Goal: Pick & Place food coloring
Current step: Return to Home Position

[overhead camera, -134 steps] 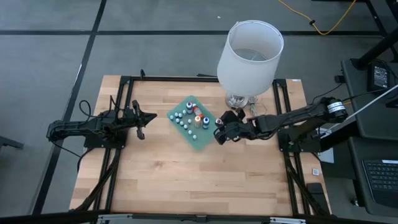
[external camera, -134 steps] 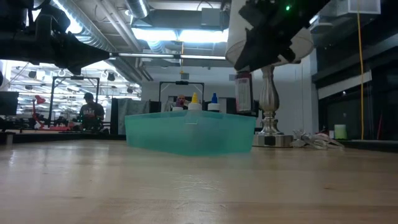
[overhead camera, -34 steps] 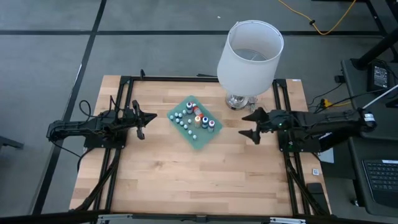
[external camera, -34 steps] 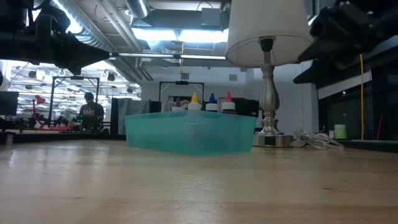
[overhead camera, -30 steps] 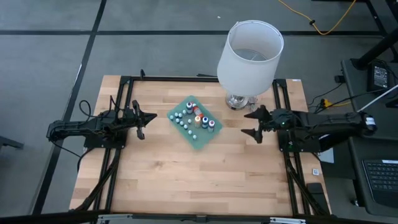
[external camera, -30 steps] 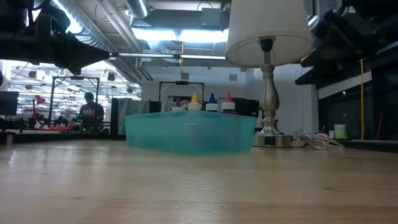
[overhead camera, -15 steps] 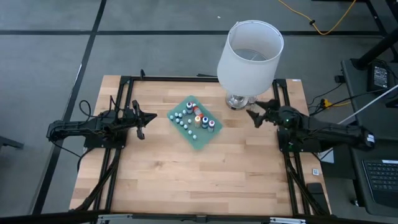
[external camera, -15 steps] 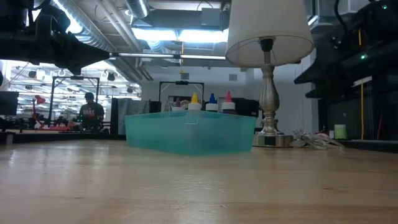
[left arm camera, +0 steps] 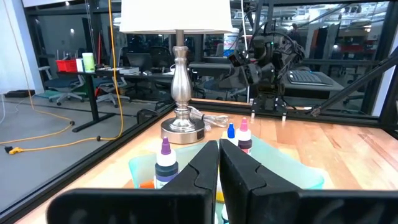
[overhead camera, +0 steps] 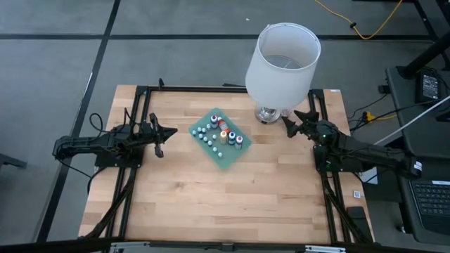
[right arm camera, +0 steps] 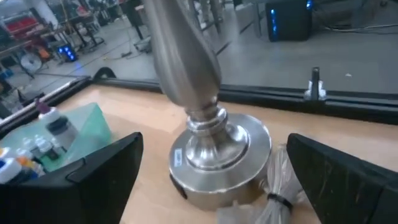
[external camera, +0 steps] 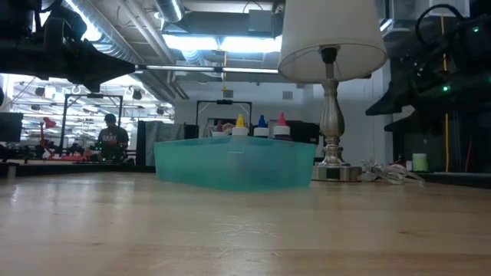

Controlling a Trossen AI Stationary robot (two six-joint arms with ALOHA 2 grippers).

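Note:
Several small food coloring bottles (overhead camera: 220, 135) stand upright in a teal-green tray (overhead camera: 226, 160) at the table's middle. Yellow, blue and pink caps (external camera: 261, 125) show above the tray's rim (external camera: 234, 146). My left gripper (overhead camera: 169, 133) is shut and holds nothing. It hangs level left of the tray and points at it (left arm camera: 218, 149). My right gripper (overhead camera: 290, 119) is open and holds nothing. It hangs to the right of the lamp's metal base (right arm camera: 214, 142), which shows between its fingers without touching them.
A lamp with a large white shade (overhead camera: 283, 62) stands on a silver base (overhead camera: 267, 114) at the far right, with a bundled cord (right arm camera: 280, 196) beside it. Black frame rails (overhead camera: 137, 151) run along both sides of the table. Bare wood (overhead camera: 225, 204) fills the near half.
My right gripper has swung from beside the tray toward the table's far edge and the lamp base. It has sunk lower and rolled as it went, and its fingers have opened wider. One bottle has gone from my right gripper into the tray, and the tray has not moved.

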